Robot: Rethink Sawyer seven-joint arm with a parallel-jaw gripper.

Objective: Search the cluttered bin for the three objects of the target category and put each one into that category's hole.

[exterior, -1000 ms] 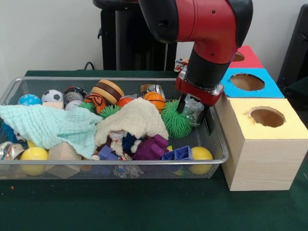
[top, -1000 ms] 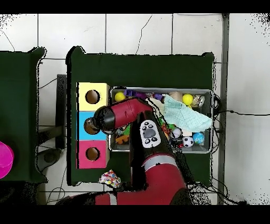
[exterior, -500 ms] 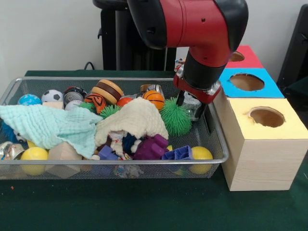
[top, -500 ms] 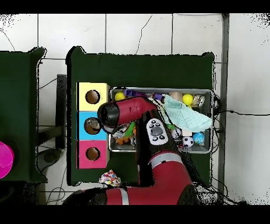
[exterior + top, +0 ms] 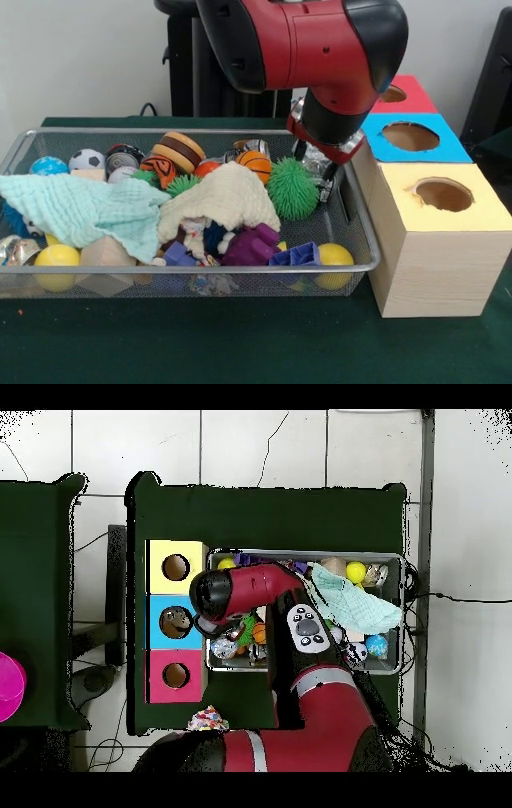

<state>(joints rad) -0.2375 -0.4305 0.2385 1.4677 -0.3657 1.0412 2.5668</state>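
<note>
black fingers [image 5: 322,178] clamped on a crinkly clear object [image 5: 322,170], squeezed between spiky green ball [image 5: 292,189] and wire mesh bin's [image 5: 362,232] end wall.

- A wire bin [image 5: 364,260] is placed on the table [image 5: 240,344], with a row of three boxes [image 5: 436,240] just beside its right side in the front view.
- Two cloths [image 5: 80,208] are laid over the toys in the bin.
- The gripper [image 5: 320,172] is held inside the bin at its right end, next to a spiky ball [image 5: 292,190].
</note>
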